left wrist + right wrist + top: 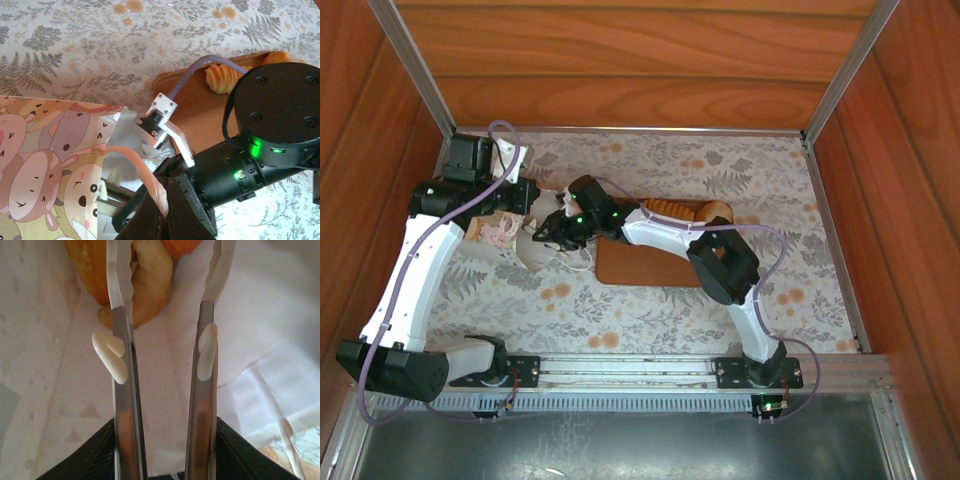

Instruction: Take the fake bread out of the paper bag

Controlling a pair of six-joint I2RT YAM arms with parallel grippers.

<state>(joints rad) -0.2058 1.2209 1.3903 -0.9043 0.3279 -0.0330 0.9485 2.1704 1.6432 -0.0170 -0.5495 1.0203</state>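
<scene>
Bag (505, 232): thin paper, likely crumpling easily. You are pinching its pink handle (132, 165) in left claw (161, 220), jaws closed.
Bread (145, 285) lying deep inside bag: looking light, firm, smooth. Take roll across its narrow middle.
Right claw (169, 262) reaching inside bag, jaws part open, gripping nothing. One finger crossing roll, contact unclear.

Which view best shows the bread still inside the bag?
Right wrist: it looks into the paper bag, with the fake bread inside large at the far end. Left wrist gives the bag's printed outside. Top external shows the bag small, its opening covered by the right gripper.
</scene>
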